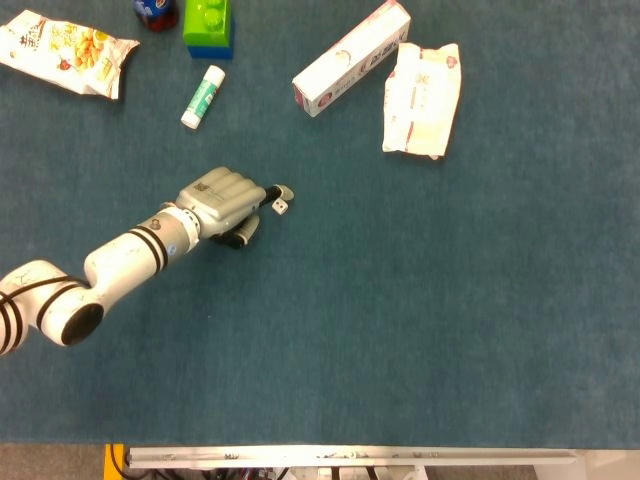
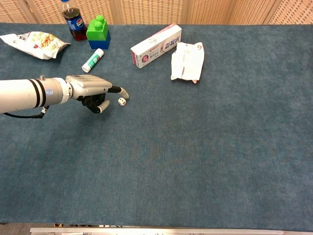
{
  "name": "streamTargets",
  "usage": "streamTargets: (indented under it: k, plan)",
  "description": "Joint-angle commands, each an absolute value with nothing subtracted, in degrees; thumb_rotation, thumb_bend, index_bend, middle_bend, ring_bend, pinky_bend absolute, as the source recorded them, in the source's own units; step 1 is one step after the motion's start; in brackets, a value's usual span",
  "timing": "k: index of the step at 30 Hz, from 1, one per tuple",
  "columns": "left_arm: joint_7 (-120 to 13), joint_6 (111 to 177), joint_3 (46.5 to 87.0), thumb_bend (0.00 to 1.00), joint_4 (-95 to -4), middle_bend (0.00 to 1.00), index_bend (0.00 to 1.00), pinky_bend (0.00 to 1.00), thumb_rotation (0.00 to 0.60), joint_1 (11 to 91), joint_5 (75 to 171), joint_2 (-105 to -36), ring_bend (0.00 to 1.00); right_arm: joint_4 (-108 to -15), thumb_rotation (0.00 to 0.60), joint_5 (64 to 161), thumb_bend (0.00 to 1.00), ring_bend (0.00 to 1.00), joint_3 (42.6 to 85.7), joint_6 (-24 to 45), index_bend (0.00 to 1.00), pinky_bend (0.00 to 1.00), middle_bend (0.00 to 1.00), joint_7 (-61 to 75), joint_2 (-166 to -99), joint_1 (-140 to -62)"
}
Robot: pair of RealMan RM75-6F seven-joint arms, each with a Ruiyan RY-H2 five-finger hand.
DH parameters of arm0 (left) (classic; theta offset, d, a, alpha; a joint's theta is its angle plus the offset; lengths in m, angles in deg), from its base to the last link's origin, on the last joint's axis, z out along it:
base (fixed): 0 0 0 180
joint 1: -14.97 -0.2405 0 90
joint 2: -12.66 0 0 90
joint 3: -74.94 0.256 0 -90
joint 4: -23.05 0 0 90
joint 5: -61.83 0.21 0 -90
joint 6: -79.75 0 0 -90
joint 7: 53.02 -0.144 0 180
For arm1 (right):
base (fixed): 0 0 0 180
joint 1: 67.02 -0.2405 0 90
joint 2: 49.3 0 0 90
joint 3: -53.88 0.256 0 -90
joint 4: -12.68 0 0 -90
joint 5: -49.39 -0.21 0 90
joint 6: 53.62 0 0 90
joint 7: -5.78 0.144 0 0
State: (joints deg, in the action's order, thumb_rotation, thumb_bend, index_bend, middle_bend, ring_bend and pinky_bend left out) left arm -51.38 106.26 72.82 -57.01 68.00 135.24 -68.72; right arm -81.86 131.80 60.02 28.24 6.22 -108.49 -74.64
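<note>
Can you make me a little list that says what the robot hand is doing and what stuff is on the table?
left hand: low over the table, fingers around a small white die; contact unclear
right hand: not in view
glue stick: lying beyond the hand
green block: far left corner, next to a cola bottle
snack bag: far left
long box: far middle, beside a white packet
table: blue cloth

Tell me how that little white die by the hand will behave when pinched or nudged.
The die looks tiny and probably light, so a nudge from the left hand may tumble it. Its flat faces should stop it rolling far on the carpeted table.
</note>
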Motion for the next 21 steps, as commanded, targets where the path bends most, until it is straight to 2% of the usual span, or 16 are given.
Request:
streamTargets:
  k: [1, 9, 21]
  plan:
    - [-52.26, 106.11, 73.11, 0.72, -56.93, 1.0, 0.12, 1.0, 0.6, 68.33, 134.29, -69.02, 1.0, -81.74, 0.6, 131.68, 0.46, 0.31, 60.01, 28.31, 0.29, 0.39, 0.38, 6.41, -108.43, -74.52]
    - [-54.22, 106.77, 73.96, 0.72, -58.93, 1.0, 0.13, 1.0, 0.6, 68.35, 132.48, -67.49, 1.0, -81.44, 0.6, 131.65, 0.46, 0.31, 60.06, 28.51, 0.29, 0.39, 0.38, 7.05, -108.37, -74.31]
    - [-57.04, 110.05, 76.19, 0.72, -66.7, 1.0, 0.13, 1.0, 0.6, 66.55, 131.86, -61.27, 1.0, -81.64, 0.6, 132.31, 0.46, 0.31, 60.12, 29.1, 0.29, 0.39, 0.38, 7.45, -108.31, -74.2]
